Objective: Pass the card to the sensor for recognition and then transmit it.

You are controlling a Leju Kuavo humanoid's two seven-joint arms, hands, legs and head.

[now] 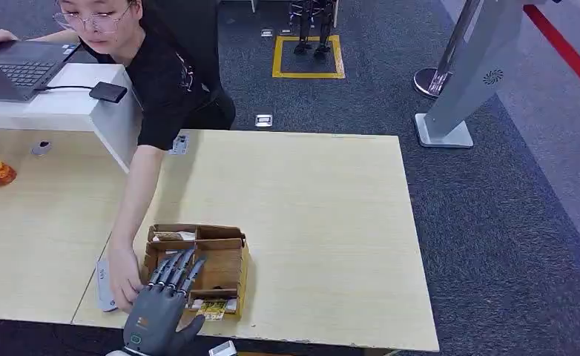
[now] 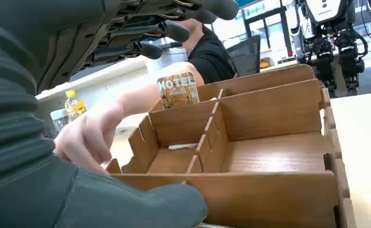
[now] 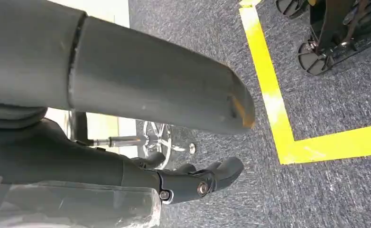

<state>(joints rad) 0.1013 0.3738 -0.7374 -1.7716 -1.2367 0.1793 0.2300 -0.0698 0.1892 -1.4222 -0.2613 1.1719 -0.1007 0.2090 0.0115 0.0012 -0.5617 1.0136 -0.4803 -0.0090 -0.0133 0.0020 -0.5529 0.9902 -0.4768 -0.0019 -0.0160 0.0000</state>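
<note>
Pale wooden table (image 1: 324,222): left robot hand (image 1: 161,308) spread empty over brown wooden divided box (image 1: 224,259); right robot hand (image 3: 193,183) open, empty. Risk: colliding with person's hand (image 1: 124,278) beside box.

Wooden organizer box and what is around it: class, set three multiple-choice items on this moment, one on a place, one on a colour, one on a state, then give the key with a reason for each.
1. Where does the wooden organizer box sit?
A. near the table's front edge
B. on the carpet
C. on the white counter

2. What colour is the tape square on the floor?
A. red
B. yellow
C. green

3. What is the left hand doing?
A. pinching a card
B. pressing the laptop
C. hovering over the box, fingers apart, holding nothing

Key: 1 A, the head view shows it on the pale table near the robot's side. 2 B, the square's outline is yellow on grey carpet. 3 C, the fingers spread above the compartments with nothing between them; the MOTEL card stands untouched in the box.
</note>
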